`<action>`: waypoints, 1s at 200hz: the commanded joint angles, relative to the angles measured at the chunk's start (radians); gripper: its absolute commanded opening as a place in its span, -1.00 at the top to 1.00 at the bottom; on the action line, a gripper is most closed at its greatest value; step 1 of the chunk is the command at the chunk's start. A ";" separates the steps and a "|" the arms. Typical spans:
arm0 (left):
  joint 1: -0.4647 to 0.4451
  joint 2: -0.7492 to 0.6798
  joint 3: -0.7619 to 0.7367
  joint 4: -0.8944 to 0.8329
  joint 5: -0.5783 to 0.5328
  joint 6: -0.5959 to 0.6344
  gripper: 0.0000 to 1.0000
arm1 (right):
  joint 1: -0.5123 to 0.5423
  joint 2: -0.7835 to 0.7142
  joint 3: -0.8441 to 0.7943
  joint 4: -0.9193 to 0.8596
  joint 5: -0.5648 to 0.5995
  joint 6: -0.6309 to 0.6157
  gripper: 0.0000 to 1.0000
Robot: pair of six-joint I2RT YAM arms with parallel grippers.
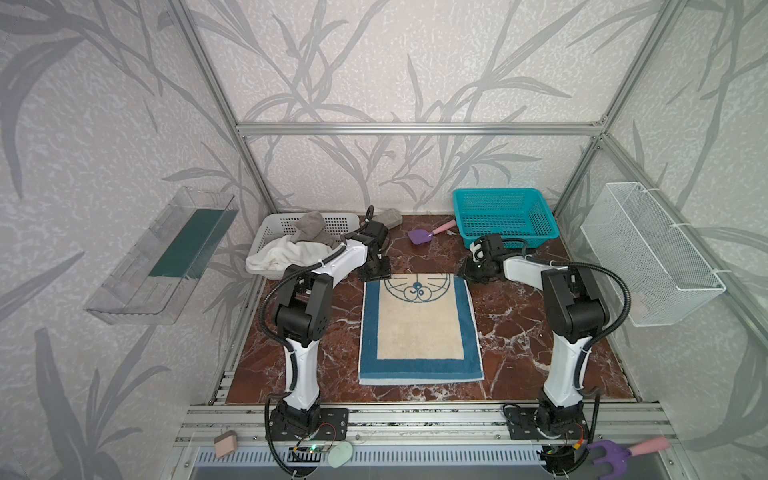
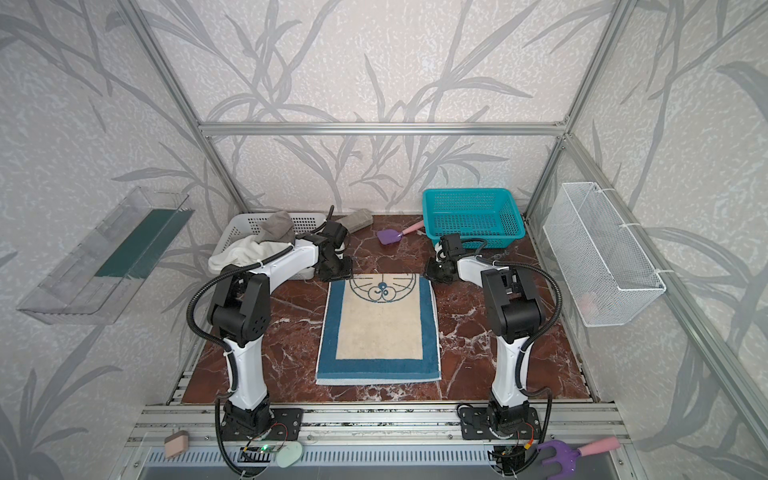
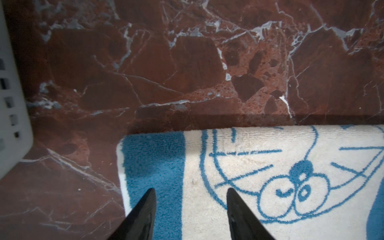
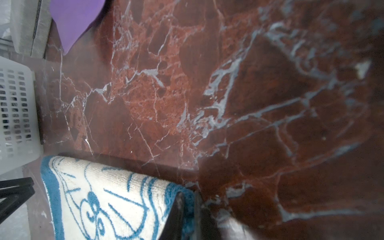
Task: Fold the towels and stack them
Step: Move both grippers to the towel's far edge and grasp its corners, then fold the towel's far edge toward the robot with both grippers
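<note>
The blue-bordered towel (image 1: 419,328) lies flat just right of the white basket (image 1: 332,220), which holds the white towel (image 1: 286,251) and the grey towel (image 1: 311,226). The left gripper (image 3: 190,191), spread, is above the corner nearest the basket; the right gripper (image 4: 188,194) pinches the corner farther away

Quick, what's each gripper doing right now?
Left gripper: open, over the blue-bordered towel, holding nothing.
Right gripper: shut on that towel's corner.

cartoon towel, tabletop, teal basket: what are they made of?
The towel looks like terry cloth, probably cotton: fuzzy looped pile in the left wrist view. The tabletop: smooth red-brown marble pattern with white veins; real stone or printed laminate, cannot tell. The teal basket: moulded plastic, gridded perforated walls, slightly glossy.
</note>
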 commanded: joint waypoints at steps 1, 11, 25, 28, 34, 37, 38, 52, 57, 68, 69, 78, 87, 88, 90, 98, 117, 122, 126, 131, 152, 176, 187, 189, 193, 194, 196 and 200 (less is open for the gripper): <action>0.020 0.013 0.027 -0.017 0.013 0.016 -0.15 | 0.000 -0.056 -0.036 -0.023 0.016 -0.021 0.99; 0.026 0.015 0.028 -0.016 0.018 0.014 -0.15 | -0.005 -0.080 -0.054 -0.028 0.034 -0.031 1.00; 0.033 0.019 0.031 -0.015 0.034 0.015 -0.15 | -0.017 -0.114 -0.081 -0.037 0.050 -0.040 1.00; 0.034 0.020 0.031 -0.014 0.039 0.014 -0.15 | -0.020 -0.120 -0.087 -0.037 0.051 -0.042 1.00; 0.036 0.025 0.033 -0.010 0.059 0.018 -0.16 | -0.030 -0.131 -0.097 -0.040 0.051 -0.046 1.00; 0.037 0.029 0.035 -0.007 0.075 0.024 -0.16 | -0.032 -0.134 -0.102 -0.041 0.051 -0.048 1.00; 0.037 0.031 0.036 -0.005 0.079 0.025 -0.16 | -0.034 -0.135 -0.103 -0.042 0.051 -0.050 1.00; 0.040 0.064 0.064 -0.020 0.137 0.032 -0.18 | -0.053 -0.150 -0.121 -0.051 0.051 -0.058 0.98; 0.041 0.075 0.073 -0.025 0.147 0.030 -0.18 | -0.061 -0.156 -0.126 -0.053 0.049 -0.060 0.98; 0.040 0.091 0.079 -0.020 0.163 0.024 -0.19 | -0.076 -0.164 -0.140 -0.054 0.044 -0.061 0.98; 0.040 0.090 0.079 -0.018 0.164 0.023 -0.19 | -0.077 -0.165 -0.142 -0.054 0.042 -0.061 0.98; 0.040 0.098 0.079 -0.007 0.166 0.017 -0.19 | -0.088 -0.173 -0.152 -0.052 0.039 -0.063 0.98; 0.041 0.105 0.083 0.001 0.172 0.013 -0.20 | -0.100 -0.183 -0.161 -0.052 0.038 -0.066 0.98; 0.042 0.106 0.083 0.003 0.174 0.013 -0.20 | -0.100 -0.184 -0.162 -0.053 0.039 -0.067 0.98; 0.042 0.110 0.085 0.004 0.176 0.013 -0.20 | -0.101 -0.185 -0.164 -0.052 0.039 -0.067 0.97; 0.043 0.120 0.090 0.011 0.192 0.012 -0.20 | -0.107 -0.191 -0.168 -0.053 0.039 -0.071 0.96; 0.051 0.150 0.103 0.046 0.277 0.009 -0.20 | -0.119 -0.192 -0.163 -0.074 0.039 -0.074 0.60; 0.051 0.157 0.109 0.049 0.288 0.006 -0.20 | -0.121 -0.192 -0.159 -0.087 0.044 -0.074 0.48; 0.052 0.162 0.113 0.054 0.292 0.005 -0.20 | -0.122 -0.192 -0.155 -0.099 0.055 -0.074 0.41; 0.053 0.166 0.118 0.059 0.295 0.002 -0.20 | -0.122 -0.194 -0.149 -0.111 0.067 -0.074 0.33; 0.057 0.191 0.142 0.079 0.324 -0.005 -0.19 | -0.127 -0.204 -0.147 -0.144 0.094 -0.075 0.19; 0.064 0.228 0.179 0.082 0.347 -0.017 -0.18 | -0.137 -0.204 -0.150 -0.156 0.080 -0.066 0.17; 0.067 0.240 0.191 0.086 0.354 -0.021 -0.18 | -0.138 -0.203 -0.152 -0.156 0.065 -0.059 0.17; 0.068 0.242 0.193 0.088 0.356 -0.022 -0.18 | -0.138 -0.203 -0.151 -0.157 0.063 -0.057 0.17; 0.070 0.247 0.196 0.091 0.362 -0.024 -0.17 | -0.138 -0.203 -0.153 -0.156 0.057 -0.056 0.17; 0.070 0.248 0.196 0.092 0.365 -0.024 -0.17 | -0.138 -0.203 -0.153 -0.156 0.056 -0.056 0.17; 0.071 0.251 0.198 0.094 0.369 -0.025 -0.17 | -0.138 -0.204 -0.154 -0.155 0.051 -0.054 0.17; 0.074 0.255 0.201 0.099 0.381 -0.027 -0.17 | -0.138 -0.204 -0.155 -0.151 0.044 -0.049 0.17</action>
